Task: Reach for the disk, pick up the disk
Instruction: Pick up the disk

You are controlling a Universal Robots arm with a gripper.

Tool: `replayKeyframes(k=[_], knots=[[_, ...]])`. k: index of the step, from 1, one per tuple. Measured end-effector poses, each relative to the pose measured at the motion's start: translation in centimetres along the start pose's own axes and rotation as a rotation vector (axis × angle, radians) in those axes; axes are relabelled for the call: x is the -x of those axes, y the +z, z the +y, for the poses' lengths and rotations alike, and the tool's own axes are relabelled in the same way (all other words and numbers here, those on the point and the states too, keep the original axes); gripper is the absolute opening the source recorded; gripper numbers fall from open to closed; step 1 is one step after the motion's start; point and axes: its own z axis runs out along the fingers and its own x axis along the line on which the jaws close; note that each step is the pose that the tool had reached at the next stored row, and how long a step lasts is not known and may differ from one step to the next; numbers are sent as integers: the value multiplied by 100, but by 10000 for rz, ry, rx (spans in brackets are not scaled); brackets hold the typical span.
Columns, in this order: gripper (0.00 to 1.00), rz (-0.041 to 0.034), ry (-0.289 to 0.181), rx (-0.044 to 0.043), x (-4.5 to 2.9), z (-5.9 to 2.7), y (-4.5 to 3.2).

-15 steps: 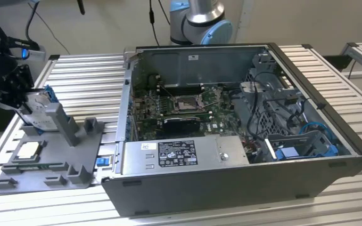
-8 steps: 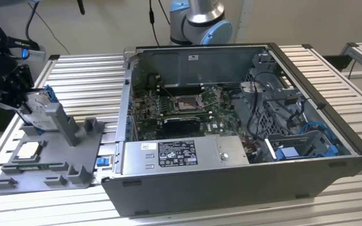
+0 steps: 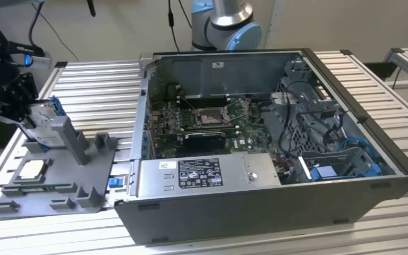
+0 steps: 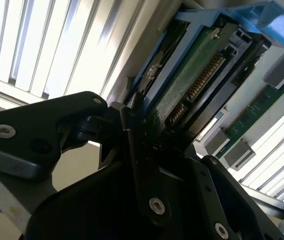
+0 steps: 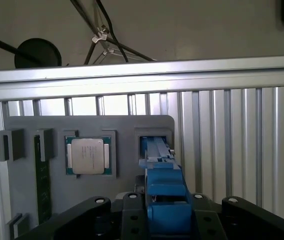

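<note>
At a corner of the grey fixture (image 5: 124,150), the disk (image 5: 166,200) is clamped by the gripper (image 3: 35,114) across its flat faces, evidently because it is stood on edge in a slot (image 5: 154,141).

In the exterior view the end effector (image 3: 27,112) covers part of the disk (image 3: 43,127), and the arm (image 3: 224,24) is cut off by the picture's edge. In both wrist views the end effector's black body hides the disk's near end.

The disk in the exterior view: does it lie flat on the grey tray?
No, the disk stands on edge in a slot of the grey tray.
</note>
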Motion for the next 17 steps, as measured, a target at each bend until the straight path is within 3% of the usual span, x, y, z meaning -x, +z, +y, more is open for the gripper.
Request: replayKeyframes(k=[10,17], knots=[[0,1,0,1,0,0,-16],[0,1,0,2,1,-1,-66]])
